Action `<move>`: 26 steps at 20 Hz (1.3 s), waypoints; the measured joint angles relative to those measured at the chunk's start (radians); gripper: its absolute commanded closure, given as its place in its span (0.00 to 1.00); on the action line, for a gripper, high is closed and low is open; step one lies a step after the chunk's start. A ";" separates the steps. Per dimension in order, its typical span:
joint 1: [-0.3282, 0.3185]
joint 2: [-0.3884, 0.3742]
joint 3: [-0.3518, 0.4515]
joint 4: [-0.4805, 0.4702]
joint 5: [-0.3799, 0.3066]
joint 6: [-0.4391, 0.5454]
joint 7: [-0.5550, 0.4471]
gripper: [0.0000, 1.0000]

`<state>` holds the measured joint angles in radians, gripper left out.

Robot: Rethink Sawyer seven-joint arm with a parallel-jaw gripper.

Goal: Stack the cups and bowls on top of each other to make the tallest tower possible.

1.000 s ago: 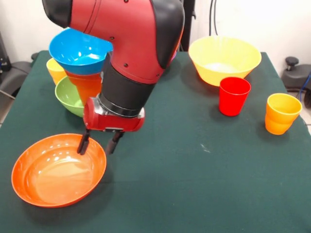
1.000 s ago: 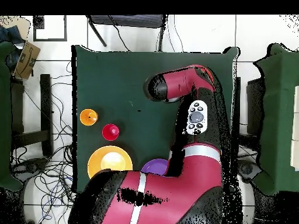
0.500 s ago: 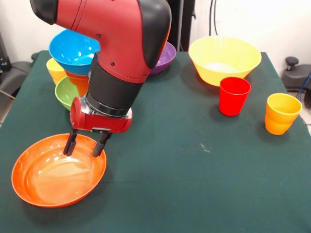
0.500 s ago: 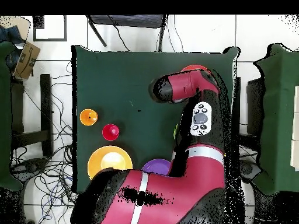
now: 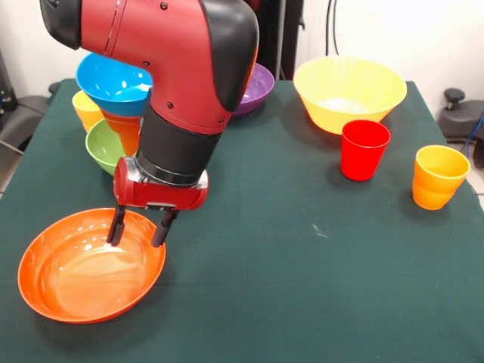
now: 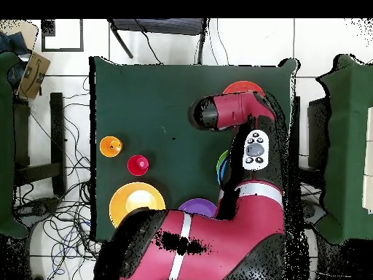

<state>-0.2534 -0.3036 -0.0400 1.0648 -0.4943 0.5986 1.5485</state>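
Front view: gripper (image 5: 138,227) open, holds nothing, fingers astride far rim of empty wide orange bowl (image 5: 87,283). Tower (image 5: 115,113) behind: green bowl, orange cup, blue bowl on top. Big yellow bowl (image 5: 349,91) empty. Overhead view: arm (image 6: 240,153) hides most; red cup (image 6: 138,165) btw. orange cup (image 6: 110,146) & yellow bowl.

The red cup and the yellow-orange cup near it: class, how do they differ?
The red cup is one plain red tumbler; the yellow-orange cup shows a seam halfway down. The red cup stands nearer the big yellow bowl; the yellow-orange cup nearer the table's edge. Both stand upright, handleless, apart from the gripper.
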 measured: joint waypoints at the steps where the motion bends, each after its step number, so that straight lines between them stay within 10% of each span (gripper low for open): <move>1: 0.001 0.000 0.000 0.004 0.005 0.000 0.000 0.00; 26: 0.162 0.028 -0.170 0.015 0.036 -0.082 0.109 0.00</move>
<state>-0.0911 -0.2753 -0.2095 1.0797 -0.4587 0.5167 1.6578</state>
